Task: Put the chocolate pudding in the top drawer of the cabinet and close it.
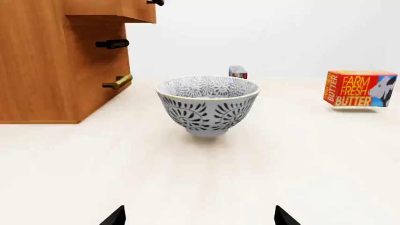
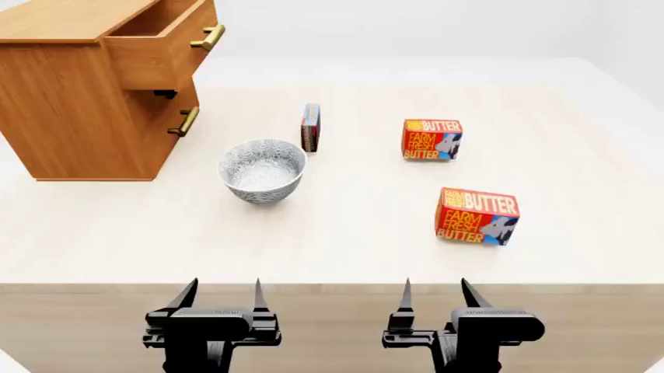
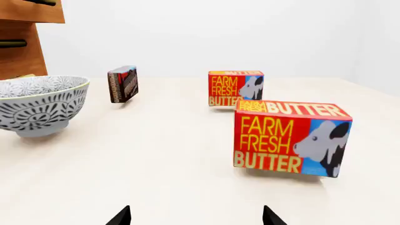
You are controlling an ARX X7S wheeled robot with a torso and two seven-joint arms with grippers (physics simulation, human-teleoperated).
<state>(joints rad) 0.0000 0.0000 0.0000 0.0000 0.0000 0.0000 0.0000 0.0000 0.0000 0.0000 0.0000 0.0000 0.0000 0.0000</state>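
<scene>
Both sets of fingers, left (image 2: 220,299) and right (image 2: 434,297), are apart at the worktop (image 2: 581,155) edge. The chocolate pudding (image 2: 310,127) stands far ahead, past the bowl (image 2: 263,171). The top drawer (image 2: 166,43) is open.

Head high, looking down; wrists low, forward; all share bowl (image 2: 263,170).

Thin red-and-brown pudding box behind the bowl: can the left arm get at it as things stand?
Probably not head-on. The thin red-and-brown pudding box stands just behind the patterned grey bowl, which sits between it and the open left gripper. Going over or around looks feasible.
</scene>
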